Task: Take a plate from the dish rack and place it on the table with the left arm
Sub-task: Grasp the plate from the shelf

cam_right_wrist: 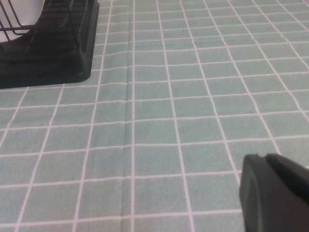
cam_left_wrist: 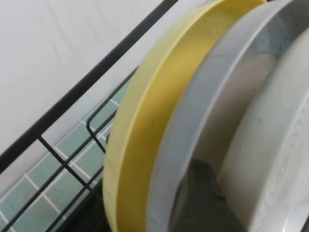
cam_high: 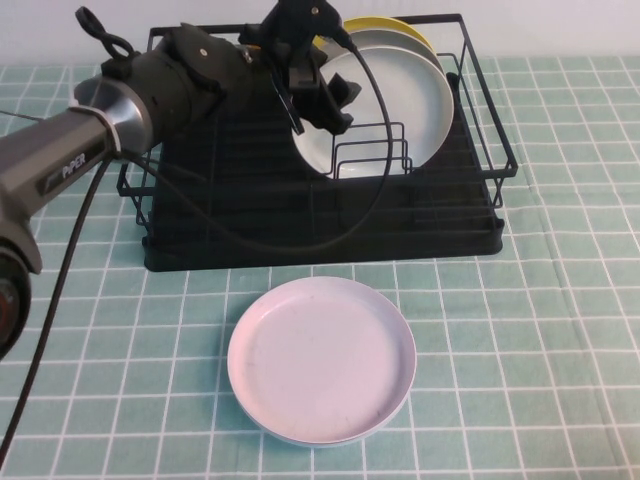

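At the rack [cam_high: 320,215], far side of the table [cam_high: 560,330], we see the left gripper [cam_high: 318,95] with fingers apart at the upright plate [cam_high: 400,100]. Near us lies a lilac plate [cam_high: 322,360]. We cannot tell the right gripper [cam_right_wrist: 273,195] finger state.

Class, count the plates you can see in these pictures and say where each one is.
4. Three stand in the rack: front plate, grey plate, yellow plate rearmost. A lilac plate lies on the table. Left end effector is at the rack; right end effector over the table.
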Action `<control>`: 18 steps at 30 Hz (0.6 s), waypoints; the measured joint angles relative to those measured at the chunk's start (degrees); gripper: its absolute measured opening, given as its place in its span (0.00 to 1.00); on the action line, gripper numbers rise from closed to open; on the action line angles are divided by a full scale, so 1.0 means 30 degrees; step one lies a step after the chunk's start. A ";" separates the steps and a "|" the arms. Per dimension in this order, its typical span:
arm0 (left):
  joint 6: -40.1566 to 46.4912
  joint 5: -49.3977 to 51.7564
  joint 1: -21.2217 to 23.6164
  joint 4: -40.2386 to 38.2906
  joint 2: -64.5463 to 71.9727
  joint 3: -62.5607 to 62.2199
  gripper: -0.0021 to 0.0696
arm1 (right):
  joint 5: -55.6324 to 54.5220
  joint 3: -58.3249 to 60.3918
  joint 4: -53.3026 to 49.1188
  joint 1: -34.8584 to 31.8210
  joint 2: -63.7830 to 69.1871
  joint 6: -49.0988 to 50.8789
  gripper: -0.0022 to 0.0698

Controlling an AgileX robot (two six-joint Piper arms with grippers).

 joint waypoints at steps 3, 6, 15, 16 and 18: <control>0.0016 -0.0292 0.0000 -0.0191 0.0162 -0.0226 0.49 | 0.0000 0.0000 0.0000 0.0000 0.0000 0.0000 0.00; 0.0060 -0.0766 0.0000 -0.0751 0.0231 -0.0369 0.23 | 0.0000 0.0000 0.0000 0.0000 0.0000 0.0000 0.00; 0.0301 -0.1258 0.0000 -0.0614 -0.0164 -0.0383 0.06 | 0.0000 0.0000 0.0000 0.0000 0.0000 0.0000 0.00; 0.0301 -0.1258 0.0000 -0.0337 -0.0382 -0.0383 0.06 | 0.0000 0.0000 0.0000 0.0000 0.0000 0.0000 0.00; 0.0301 -0.1145 0.0000 0.0357 -0.1235 -0.0383 0.06 | 0.0000 0.0000 0.0000 0.0000 0.0000 0.0000 0.00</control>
